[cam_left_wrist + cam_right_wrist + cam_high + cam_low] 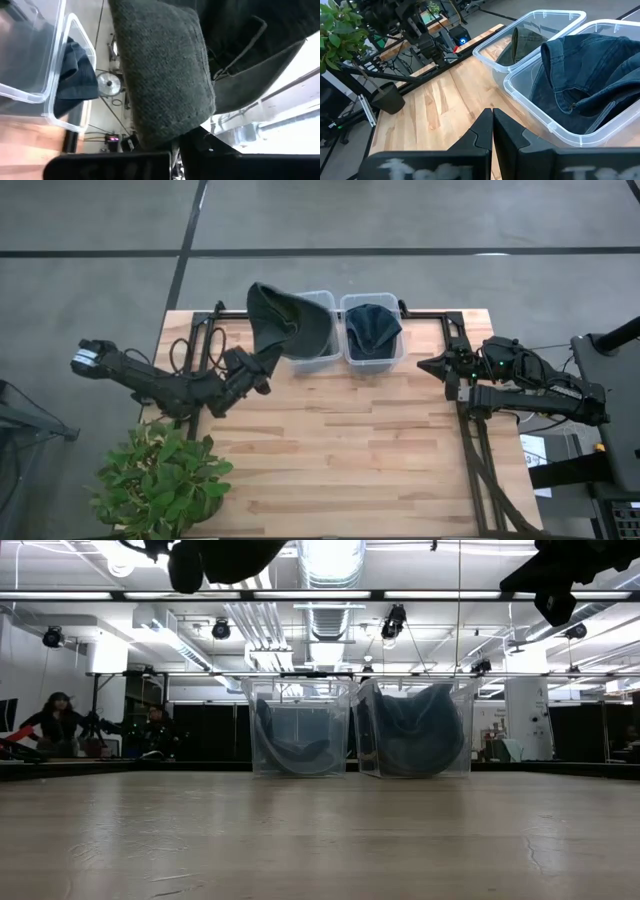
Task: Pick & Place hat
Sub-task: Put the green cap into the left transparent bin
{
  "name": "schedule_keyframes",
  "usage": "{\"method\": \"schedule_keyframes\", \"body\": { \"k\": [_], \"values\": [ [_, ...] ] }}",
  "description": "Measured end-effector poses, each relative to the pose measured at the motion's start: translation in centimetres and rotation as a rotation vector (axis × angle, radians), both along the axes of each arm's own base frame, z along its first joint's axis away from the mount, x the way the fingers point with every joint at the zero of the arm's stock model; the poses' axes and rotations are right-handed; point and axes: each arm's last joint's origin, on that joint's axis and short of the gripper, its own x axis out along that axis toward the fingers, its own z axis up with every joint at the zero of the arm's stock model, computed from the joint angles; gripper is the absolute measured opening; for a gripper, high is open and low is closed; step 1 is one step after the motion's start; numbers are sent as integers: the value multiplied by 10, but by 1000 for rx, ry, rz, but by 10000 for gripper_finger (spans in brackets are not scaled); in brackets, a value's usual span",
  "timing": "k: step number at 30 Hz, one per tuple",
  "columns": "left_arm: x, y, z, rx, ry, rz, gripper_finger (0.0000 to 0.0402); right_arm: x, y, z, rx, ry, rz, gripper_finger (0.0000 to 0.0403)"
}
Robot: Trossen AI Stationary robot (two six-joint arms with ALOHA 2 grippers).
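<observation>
A dark grey-green hat [285, 320] hangs from my left gripper [262, 368] over the left of two clear plastic bins [322, 358]. Another hat lies inside that bin [300, 745], as the right wrist view also shows [520, 45]. The left gripper is shut on the hat and stands just left of the bin, raised above the table. The right bin [392, 360] holds a dark blue denim hat [372, 328]. My right gripper [428, 365] waits shut near the table's right edge, its fingers [492, 127] pointing toward the bins. My left gripper pinches the grey-green hat between its two fingers by an edge of its thick fabric [170, 132], coming from the table's left and slanting toward the bins. The hat is lifted off the table, spreads out beyond the fingers, and its far part [310, 330] droops above the left bin.
The two bins stand side by side at the table's far edge. A potted plant [165, 480] sits at the near left corner. Bare wooden tabletop [340, 450] stretches in front of the bins. People sit far back in the room [60, 725].
</observation>
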Motion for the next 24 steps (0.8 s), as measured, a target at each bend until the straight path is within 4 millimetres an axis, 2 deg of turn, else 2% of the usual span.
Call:
{"method": "schedule_keyframes", "body": {
  "k": [6, 10, 13, 19, 24],
  "values": [
    [3, 6, -2, 6, 17, -31, 7, 0, 0, 0, 0, 0, 0, 9],
    [10, 11, -2, 67, 185, -87, 7, 0, 0, 0, 0, 0, 0, 9],
    [15, 19, 3, 46, 367, -140, 7, 0, 0, 0, 0, 0, 0, 9],
    [14, 56, 24, -38, 754, -194, 7, 0, 0, 0, 0, 0, -1, 9],
    [13, 101, 47, -21, 880, -234, 7, 0, 0, 0, 0, 0, -1, 9]
  ]
}}
